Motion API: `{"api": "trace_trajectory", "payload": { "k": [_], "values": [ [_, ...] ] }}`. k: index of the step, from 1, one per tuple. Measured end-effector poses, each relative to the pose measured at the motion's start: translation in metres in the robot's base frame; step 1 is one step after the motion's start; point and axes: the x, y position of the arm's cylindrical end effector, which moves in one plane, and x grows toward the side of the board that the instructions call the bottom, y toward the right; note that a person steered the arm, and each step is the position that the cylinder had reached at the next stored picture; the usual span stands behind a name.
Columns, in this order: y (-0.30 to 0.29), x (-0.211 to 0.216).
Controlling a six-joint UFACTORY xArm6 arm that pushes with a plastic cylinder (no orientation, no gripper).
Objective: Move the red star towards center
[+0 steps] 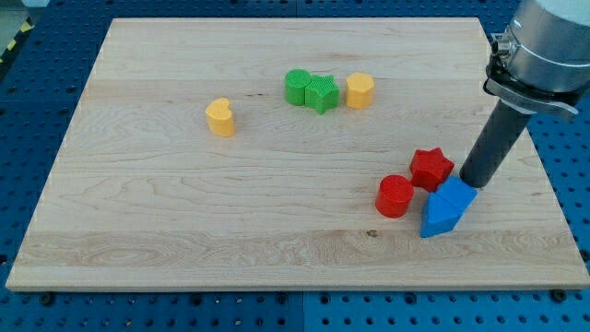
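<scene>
Red star [430, 169] just left of my tip [477, 183], jawless bare rod, holding nothing.

Red star [430, 169], flat, board's lower right

I can read no text, label, brand, number or sign anywhere in this view: nothing legible on the board [184, 203], on the blocks, or on my rod.
</scene>
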Motion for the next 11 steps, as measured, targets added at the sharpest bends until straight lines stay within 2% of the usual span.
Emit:
{"api": "trace_trajectory", "payload": {
  "k": [2,4,8,10,11],
  "values": [
    [-0.02,0.0],
    [-0.081,0.0],
    [-0.101,0.0],
    [-0.15,0.003],
    [-0.164,0.047]
  ]
}}
